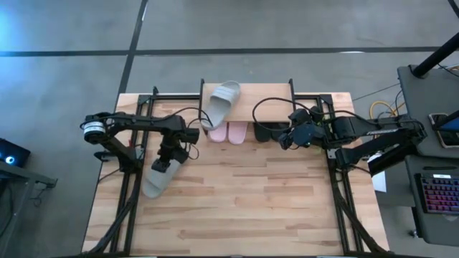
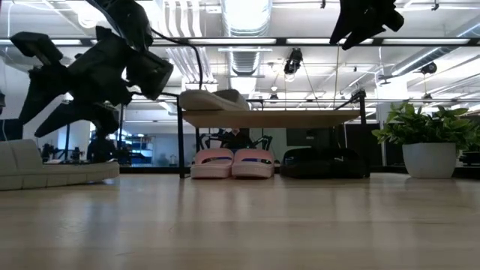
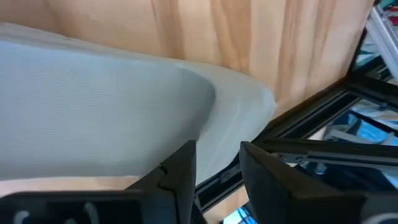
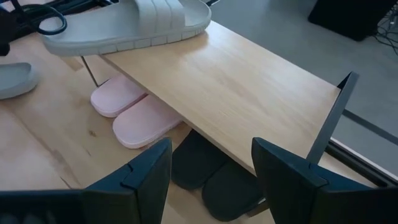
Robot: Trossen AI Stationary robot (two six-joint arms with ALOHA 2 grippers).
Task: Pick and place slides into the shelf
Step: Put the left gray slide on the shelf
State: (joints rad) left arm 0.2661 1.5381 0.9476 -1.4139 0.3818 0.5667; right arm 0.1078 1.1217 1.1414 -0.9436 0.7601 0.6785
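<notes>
The shelf (image 1: 267,94) stands at the table's far edge. One grey-green slide (image 1: 221,104) lies on its plank top, overhanging the left end. Under the plank, the pink pair (image 1: 228,133) and the black pair (image 1: 267,132) rest on the table. The other grey-green slide (image 1: 156,179) lies flat on its sole at the left. My left gripper (image 1: 165,161) points down at this slide's far end, part open. The slide's side rim (image 3: 214,134) shows just past its fingertips (image 3: 183,165). My right gripper (image 1: 285,140) hovers open above the shelf's front right, holding nothing (image 4: 211,174). My left gripper slants down from the far side over the far end of the grey-green slide, its fingers beside the rim (image 3: 214,134). I cannot tell whether they touch it. The slide lies flat on the table (image 2: 52,171).
Black stand frames run along the table's left (image 1: 129,190) and right (image 1: 344,197) sides. The near half of the wooden table (image 1: 237,211) is bare. A desk with a keyboard (image 1: 439,193) stands off to the right. A potted plant (image 2: 431,150) shows on the table, right of the shelf.
</notes>
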